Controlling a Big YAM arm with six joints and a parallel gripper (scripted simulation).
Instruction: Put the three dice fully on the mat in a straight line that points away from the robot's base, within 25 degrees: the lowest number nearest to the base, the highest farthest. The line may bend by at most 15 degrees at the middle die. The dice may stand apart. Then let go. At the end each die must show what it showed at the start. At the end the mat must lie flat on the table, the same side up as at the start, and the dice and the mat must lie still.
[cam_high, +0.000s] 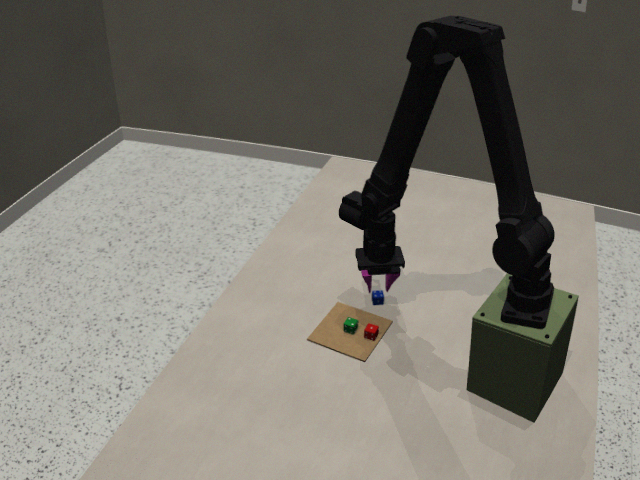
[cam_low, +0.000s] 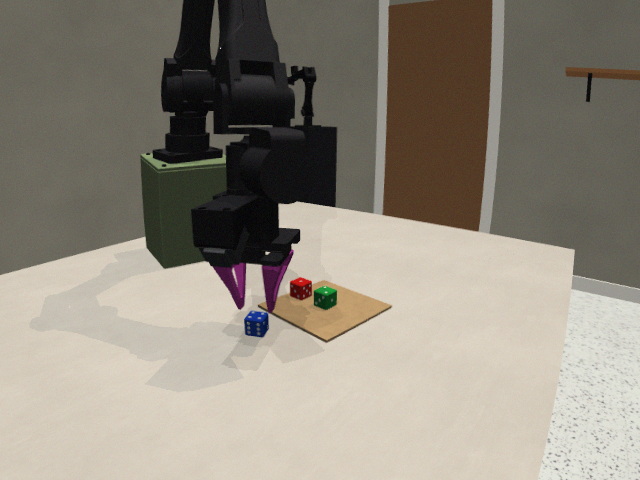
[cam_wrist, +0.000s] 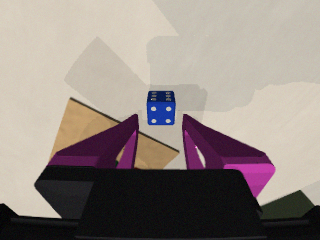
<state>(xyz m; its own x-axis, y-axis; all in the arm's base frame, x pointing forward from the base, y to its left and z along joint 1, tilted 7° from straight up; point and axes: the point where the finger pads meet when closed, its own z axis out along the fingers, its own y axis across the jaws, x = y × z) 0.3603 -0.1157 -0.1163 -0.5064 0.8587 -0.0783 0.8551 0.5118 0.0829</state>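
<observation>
A blue die lies on the bare table just off the mat's edge. A green die and a red die stand side by side on the tan mat, the red one nearer the base. My gripper hangs a little above the blue die, pointing down. Its purple fingers are part open with nothing between them. In the wrist view the blue die sits just beyond the fingertips, centred in the gap.
The arm's green pedestal stands on the table near the mat. The table's edge runs to the speckled floor. A brown door is in the back wall.
</observation>
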